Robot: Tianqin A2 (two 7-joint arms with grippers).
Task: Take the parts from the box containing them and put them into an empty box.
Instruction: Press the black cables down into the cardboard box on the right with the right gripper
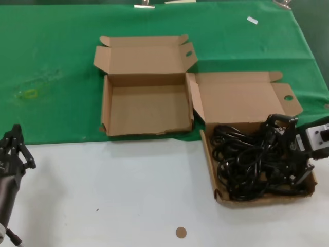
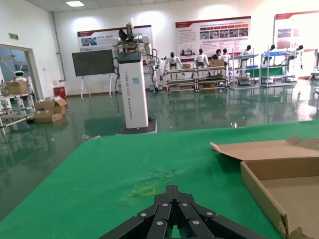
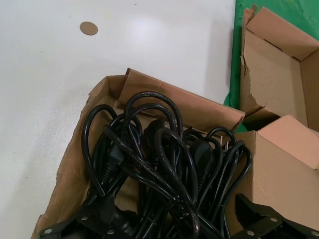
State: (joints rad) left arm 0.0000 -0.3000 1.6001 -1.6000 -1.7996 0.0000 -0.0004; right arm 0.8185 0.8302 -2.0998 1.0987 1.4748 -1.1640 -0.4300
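The box containing the parts sits at the right on the white table, its lid folded back. Several black cables lie tangled in it and also show in the right wrist view. My right gripper is down in this box at its right side. It is open, with its fingers spread on either side of the cable pile. The empty box stands open on the green cloth, behind and to the left; it also shows in the right wrist view. My left gripper is parked at the lower left, shut and empty.
A green cloth covers the far half of the table, and the near half is white. A small brown disc lies near the front edge. A yellow mark is on the cloth at the left.
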